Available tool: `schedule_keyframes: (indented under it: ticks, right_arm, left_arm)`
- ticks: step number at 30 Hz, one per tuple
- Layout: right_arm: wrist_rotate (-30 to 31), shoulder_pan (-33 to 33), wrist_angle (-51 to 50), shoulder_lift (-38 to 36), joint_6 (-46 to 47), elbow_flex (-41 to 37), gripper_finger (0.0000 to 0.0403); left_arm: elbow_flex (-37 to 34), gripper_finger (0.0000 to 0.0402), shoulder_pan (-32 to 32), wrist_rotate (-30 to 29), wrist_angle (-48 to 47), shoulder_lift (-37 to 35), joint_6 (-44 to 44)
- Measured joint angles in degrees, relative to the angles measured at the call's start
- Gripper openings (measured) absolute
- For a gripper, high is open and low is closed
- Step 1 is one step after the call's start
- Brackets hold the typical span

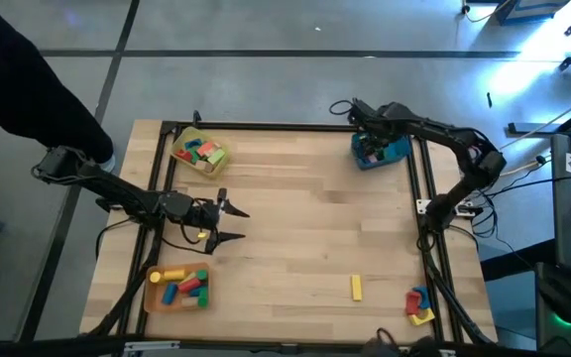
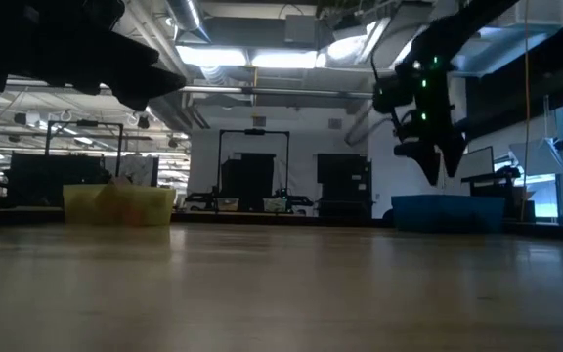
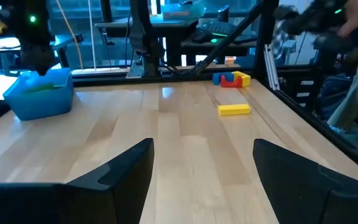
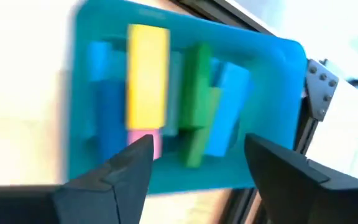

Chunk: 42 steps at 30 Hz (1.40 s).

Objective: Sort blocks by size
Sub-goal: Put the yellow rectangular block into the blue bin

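Hovering over the blue tray [image 4: 185,37] at the table's far right corner: right gripper [image 4: 194,165], fingers standing apart, gripping nothing. Lying directly beneath it inside that tray: long blocks, a yellow bar [image 4: 146,74], a green bar [image 4: 196,93], blue ones [image 4: 225,118], a pink piece [image 4: 151,144]. Waiting well apart from it, over the table's left side: left gripper [image 1: 228,223], fingers spread wide, also holding nothing. Resting farther still: a loose yellow block [image 1: 356,288], a small cluster [image 1: 419,304] at the near right corner, the yellow tray [image 1: 179,140] and orange tray [image 1: 153,296] with more blocks.
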Motion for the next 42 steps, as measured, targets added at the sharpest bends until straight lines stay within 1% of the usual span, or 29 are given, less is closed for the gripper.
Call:
schedule_keyframes:
  ticks: [5,9,13,20,29,35,38,42]
  right_arm:
    - [-3.1,8.5,-1.0,-4.4,3.8,0.9,0.0255]
    - [-6.4,17.9,-1.7,-6.5,9.5,0.9,0.0256]
    - [-8.7,27.8,-2.3,-6.8,16.8,0.9,0.0256]
    - [-12.4,43.8,-2.2,-6.8,30.9,0.9,0.0257]
    - [-18.5,61.6,-2.1,-6.8,54.4,0.9,0.0257]
    - [-19.2,72.3,1.8,-3.9,69.5,0.9,0.0257]
    - [-19.5,76.2,5.7,-1.0,75.1,0.9,0.0257]
    - [-20.7,79.9,9.5,3.5,81.4,0.9,0.0257]
  left_arm:
    - [0.0,0.0260,0.0,0.0,0.0,0.0,0.0]
    - [0.0,0.0260,0.0,0.0,0.0,0.0,-0.4]
    - [0.0,0.0260,0.0,0.0,0.0,0.0,-0.8]
    - [0.0,0.0260,0.0,0.0,0.2,0.0,-0.9]
    - [0.0,0.0260,-0.2,0.0,1.5,0.0,-0.9]
    - [0.0,0.0260,-0.2,0.0,3.1,0.0,0.3]
    - [0.0,0.0260,-0.2,0.0,2.9,0.0,0.3]
    - [0.0,0.0260,-0.2,0.0,3.0,0.0,0.7]
